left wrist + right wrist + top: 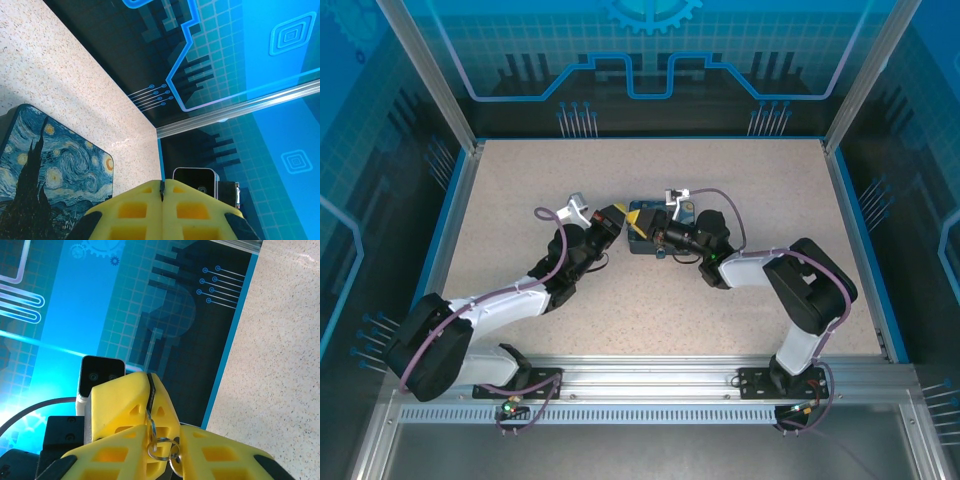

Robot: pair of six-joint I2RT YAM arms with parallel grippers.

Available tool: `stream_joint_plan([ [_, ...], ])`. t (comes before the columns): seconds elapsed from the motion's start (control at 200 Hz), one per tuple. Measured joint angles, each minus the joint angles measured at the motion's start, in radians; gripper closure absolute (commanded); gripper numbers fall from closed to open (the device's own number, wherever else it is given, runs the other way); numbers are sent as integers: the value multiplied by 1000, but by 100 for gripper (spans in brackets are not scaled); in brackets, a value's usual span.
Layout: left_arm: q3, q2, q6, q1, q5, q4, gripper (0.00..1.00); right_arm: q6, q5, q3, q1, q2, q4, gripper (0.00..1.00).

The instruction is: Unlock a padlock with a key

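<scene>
**Both tools tip-to-tip over the tin; padlock too small to pin down**

Top view: left tool (612,220) comes in from 9 o'clock and right tool (658,238) from 3 o'clock. The tips meet just over the painted tin (640,244) mid-counter (650,320). The padlock is too small to tell apart here. My read is that it sits in the knot between the tips.

Left wrist: left tool is clenched, yellow fingers (130,210) pressed flat together with only a dark sliver in the seam. Can't tell what it nips. The tin lies at 8 o'clock of it on the counter, apart from the fingers. The other arm's camera (195,181) is at 2 o'clock.

Right wrist: the left tool's closed tip points at the lens. A thin metal strip (152,427) leaves its seam and runs into a wire ring (161,449) at 6 o'clock. A small grey loop (175,466) sits at 5 o'clock of the ring, maybe the shackle, not certain. Can't tell whether the right tool is gripping or just bracketing the ring.

Handling, my judgement:
- **Padlock:** light, rigid, smooth metal. It probably twists or squirts out of a weak pinch, and swings if held by the shackle. Pinch the body across its flat faces, keyway toward the key, shackle free.
- **Key:** hold it by the bow. The blade is thin, so side load would likely bend it or cam it out.
</scene>
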Motion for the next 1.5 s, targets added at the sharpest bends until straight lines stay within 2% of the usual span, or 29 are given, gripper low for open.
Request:
stream_joint_plan([
  [0.155, 0, 0, 0, -1, -7, -3, 100, 0, 0, 1, 5, 1, 0, 77],
  [0.47, 0, 0, 0, -6, -28, -2, 100, 0, -1, 26, 8, 7, -5, 90],
  [0.625, -2, 0, 0, -8, -34, -3, 100, 0, 0, 31, 9, 10, -5, 100],
  [1.071, -12, -52, 26, -23, -32, -65, 100, -24, -36, -8, 0, -14, 7, 100],
  [1.141, -12, -63, 32, -29, -21, -80, 81, -34, -52, -24, -7, -27, 11, 100],
  [1.301, -12, -97, 53, -22, -28, -101, 62, -53, -61, -71, -46, -55, 1, 100],
  [1.496, -12, -117, 54, -21, -33, -106, 56, -76, -74, -96, -68, -86, -34, 100],
])
